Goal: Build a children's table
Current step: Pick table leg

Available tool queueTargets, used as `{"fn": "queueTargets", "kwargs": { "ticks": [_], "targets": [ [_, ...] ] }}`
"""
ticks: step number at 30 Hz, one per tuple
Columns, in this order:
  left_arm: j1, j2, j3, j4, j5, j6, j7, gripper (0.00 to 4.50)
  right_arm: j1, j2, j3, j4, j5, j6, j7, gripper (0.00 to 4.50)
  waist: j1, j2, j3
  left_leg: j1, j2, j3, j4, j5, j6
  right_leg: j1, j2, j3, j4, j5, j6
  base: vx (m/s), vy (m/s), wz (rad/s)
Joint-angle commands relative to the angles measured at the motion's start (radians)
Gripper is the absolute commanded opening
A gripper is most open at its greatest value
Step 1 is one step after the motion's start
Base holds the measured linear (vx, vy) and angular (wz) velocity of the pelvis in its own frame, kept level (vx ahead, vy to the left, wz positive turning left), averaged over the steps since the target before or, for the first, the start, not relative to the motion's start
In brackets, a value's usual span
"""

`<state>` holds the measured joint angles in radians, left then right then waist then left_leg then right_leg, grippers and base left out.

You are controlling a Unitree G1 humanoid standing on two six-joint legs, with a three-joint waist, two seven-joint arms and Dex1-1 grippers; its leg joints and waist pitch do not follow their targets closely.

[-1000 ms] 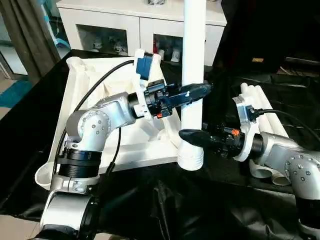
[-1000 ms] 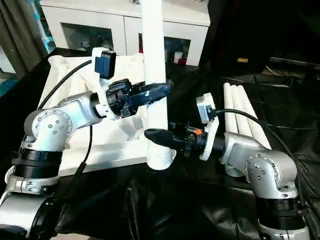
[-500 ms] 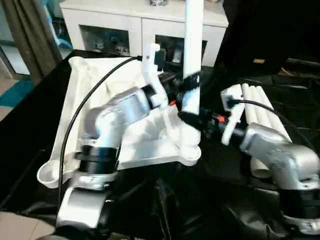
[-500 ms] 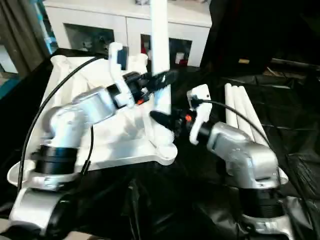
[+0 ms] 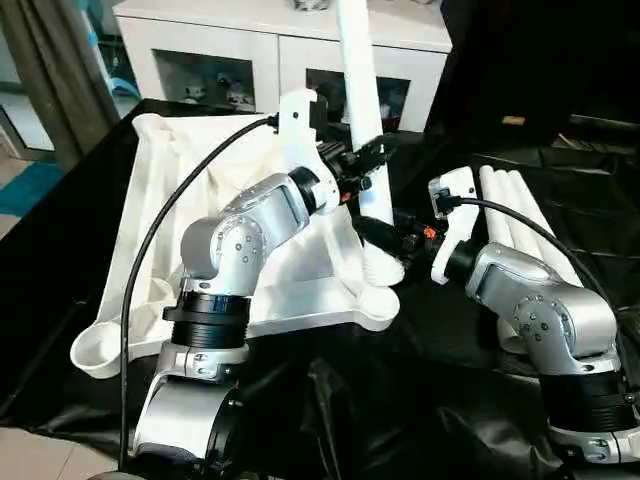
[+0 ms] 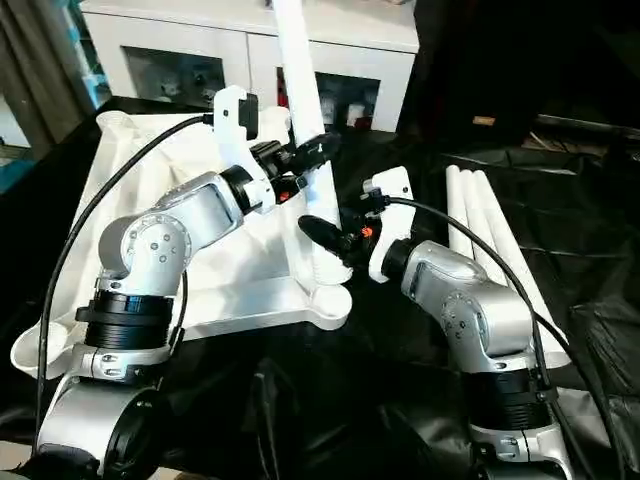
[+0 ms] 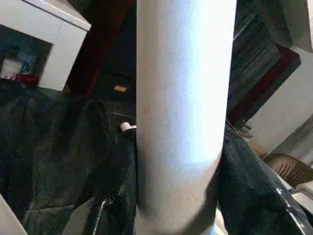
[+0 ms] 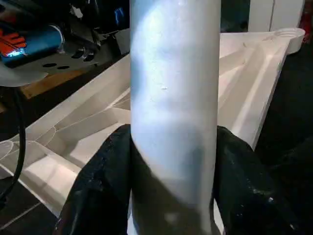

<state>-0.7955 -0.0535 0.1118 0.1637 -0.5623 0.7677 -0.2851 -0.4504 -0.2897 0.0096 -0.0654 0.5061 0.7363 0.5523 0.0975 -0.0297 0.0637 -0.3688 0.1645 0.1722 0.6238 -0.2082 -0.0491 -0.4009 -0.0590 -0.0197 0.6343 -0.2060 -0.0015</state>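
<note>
One leg (image 5: pixel 360 110), tilted slightly, is being seated in the near right corner socket of the upturned tabletop (image 5: pixel 180 240), gripped high by the left gripper (image 5: pixel 372 158) and low by the right gripper (image 5: pixel 378 235), both clamped on it. Three more legs (image 5: pixel 520 215) are lying to the right, judged still unfitted.

Smooth white plastic leg (image 5: pixel 360 95), ribbed plastic tabletop (image 5: pixel 190 220), glossy black sheeting (image 5: pixel 440 420)
</note>
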Motion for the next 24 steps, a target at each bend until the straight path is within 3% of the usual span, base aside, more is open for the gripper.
{"fn": "queueTargets", "kwargs": {
  "ticks": [1,5,6,10,11,15,19,20,23,24],
  "targets": [
    [0.002,0.003,-0.016,-0.032,-0.019,-0.006,-0.044,1.87,-0.015,-0.008,-0.014,-0.016,0.023,0.002,0.017,2.58,0.001,-0.013,-0.076,0.005,0.049,-0.014,-0.066,0.013,0.062,0.065,-0.072,0.038,-0.058,0.051,-0.256,0.0,0.0,0.0],
    [0.021,0.049,-0.058,-0.061,-0.052,-0.006,-0.195,1.86,0.005,-0.049,-0.041,-0.05,0.102,0.055,0.107,2.91,0.003,-0.013,-0.074,0.007,0.05,-0.014,-0.067,0.011,0.075,0.062,-0.071,0.038,-0.058,0.043,-0.256,0.0,0.0,0.0],
    [0.026,0.091,-0.077,-0.072,-0.08,0.004,-0.304,1.86,0.028,-0.106,-0.043,-0.079,0.146,0.094,0.187,2.99,0.006,-0.015,-0.075,0.008,0.051,-0.014,-0.067,0.01,0.076,0.063,-0.072,0.037,-0.057,0.039,-0.254,0.0,0.0,0.0],
    [0.02,0.158,-0.086,-0.071,-0.131,0.018,-0.48,1.86,0.054,-0.165,-0.06,-0.119,0.217,0.153,0.271,3.04,0.01,-0.016,-0.072,0.007,0.05,-0.012,-0.069,-0.006,0.075,0.063,-0.074,0.038,-0.061,-0.002,-0.249,0.0,0.0,0.0],
    [0.02,0.158,-0.086,-0.071,-0.131,0.018,-0.48,1.86,0.054,-0.165,-0.06,-0.119,0.217,0.153,0.271,3.04,0.009,-0.016,-0.071,0.008,0.05,-0.012,-0.069,-0.007,0.073,0.062,-0.075,0.038,-0.061,-0.011,-0.249,0.0,0.0,0.0],
    [0.02,0.198,-0.057,-0.102,-0.265,0.076,-0.686,1.86,0.074,-0.21,-0.039,-0.144,0.238,0.182,0.314,3.04,0.01,-0.013,-0.072,0.01,0.051,-0.012,-0.069,-0.004,0.063,0.06,-0.075,0.037,-0.058,-0.013,-0.26,0.0,0.0,0.0],
    [0.019,0.201,-0.059,-0.116,-0.312,0.102,-0.718,1.86,0.078,-0.212,-0.032,-0.15,0.245,0.188,0.314,2.87,0.008,-0.013,-0.071,0.009,0.052,-0.012,-0.069,-0.018,0.057,0.059,-0.076,0.037,-0.059,-0.022,-0.269,0.0,0.0,0.0],
    [0.018,0.196,-0.061,-0.117,-0.316,0.102,-0.716,1.86,0.079,-0.209,-0.031,-0.149,0.249,0.191,0.312,2.77,0.008,-0.004,-0.071,0.009,0.053,-0.013,-0.069,-0.021,0.053,0.057,-0.076,0.038,-0.06,-0.026,-0.268,0.0,0.0,0.0],
    [0.015,0.185,-0.07,-0.108,-0.311,0.096,-0.727,1.86,0.081,-0.199,-0.029,-0.154,0.26,0.201,0.314,2.7,0.009,-0.009,-0.072,0.01,0.053,-0.012,-0.07,-0.023,0.046,0.059,-0.075,0.038,-0.061,-0.021,-0.266,0.0,0.0,0.0],
    [0.015,0.183,-0.072,-0.103,-0.311,0.095,-0.733,1.86,0.083,-0.198,-0.028,-0.156,0.266,0.203,0.316,2.37,0.01,-0.009,-0.073,0.009,0.053,-0.012,-0.069,-0.011,0.046,0.061,-0.075,0.038,-0.059,-0.003,-0.264,0.0,0.0,0.0]
  ]
}}
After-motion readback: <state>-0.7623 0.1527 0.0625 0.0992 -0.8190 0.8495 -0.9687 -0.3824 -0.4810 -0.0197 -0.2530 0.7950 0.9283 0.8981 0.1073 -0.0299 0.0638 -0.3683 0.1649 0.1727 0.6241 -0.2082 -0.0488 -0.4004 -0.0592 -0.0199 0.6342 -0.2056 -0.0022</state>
